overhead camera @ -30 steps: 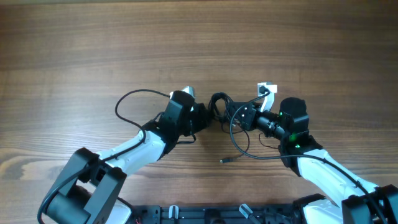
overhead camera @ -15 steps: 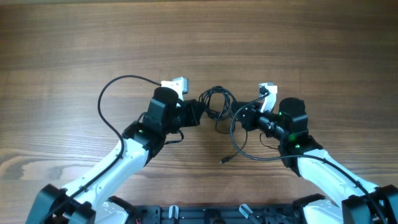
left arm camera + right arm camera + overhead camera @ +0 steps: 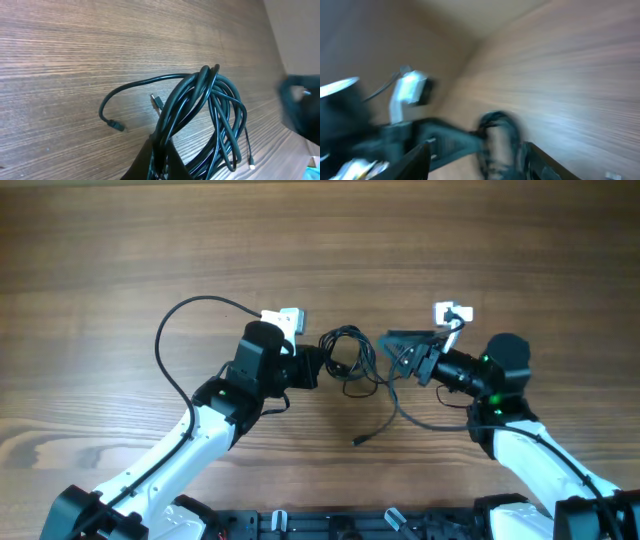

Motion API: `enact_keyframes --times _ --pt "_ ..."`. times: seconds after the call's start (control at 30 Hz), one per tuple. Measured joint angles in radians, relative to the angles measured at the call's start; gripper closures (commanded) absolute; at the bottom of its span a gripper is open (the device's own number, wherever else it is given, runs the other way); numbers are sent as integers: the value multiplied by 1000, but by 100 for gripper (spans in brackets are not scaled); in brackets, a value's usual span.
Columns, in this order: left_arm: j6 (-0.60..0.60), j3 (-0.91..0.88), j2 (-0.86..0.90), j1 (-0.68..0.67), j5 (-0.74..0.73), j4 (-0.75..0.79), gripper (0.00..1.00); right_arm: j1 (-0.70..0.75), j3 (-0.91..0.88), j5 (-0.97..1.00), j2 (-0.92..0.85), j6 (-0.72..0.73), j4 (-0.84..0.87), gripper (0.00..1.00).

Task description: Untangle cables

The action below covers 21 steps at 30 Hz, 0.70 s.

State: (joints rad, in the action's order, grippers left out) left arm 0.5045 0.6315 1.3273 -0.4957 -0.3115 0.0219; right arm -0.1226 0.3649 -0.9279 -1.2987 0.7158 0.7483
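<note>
Blur and cropping around the cables [image 3: 347, 360]
The right wrist view is all motion smear: a dark lump [image 3: 497, 135] at centre and a white block [image 3: 409, 89] to its left cannot be identified, and the fingers [image 3: 422, 160] of the right gripper [image 3: 392, 355] are cut by the bottom edge. In the left wrist view the left gripper [image 3: 160, 150] is cropped likewise, the cables' near loops run off the frame, and a dark shape [image 3: 300, 107] at far right is unfocused. Overhead, the plug tip [image 3: 357, 440] is too small to make out.
</note>
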Motion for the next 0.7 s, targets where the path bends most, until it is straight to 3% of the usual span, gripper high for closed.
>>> enact_keyframes --times 0.13,0.37,0.57,0.7 --pt "-16 0 0 0 0 0 96 -107 0 -11 1 63 77 47" --pt "-22 0 0 0 0 0 96 -335 0 283 2 121 -64 61" --pt "-22 0 0 0 0 0 96 -378 0 506 -25 166 -72 62" --pt "-23 0 0 0 -16 0 96 -378 0 556 -109 210 -28 62"
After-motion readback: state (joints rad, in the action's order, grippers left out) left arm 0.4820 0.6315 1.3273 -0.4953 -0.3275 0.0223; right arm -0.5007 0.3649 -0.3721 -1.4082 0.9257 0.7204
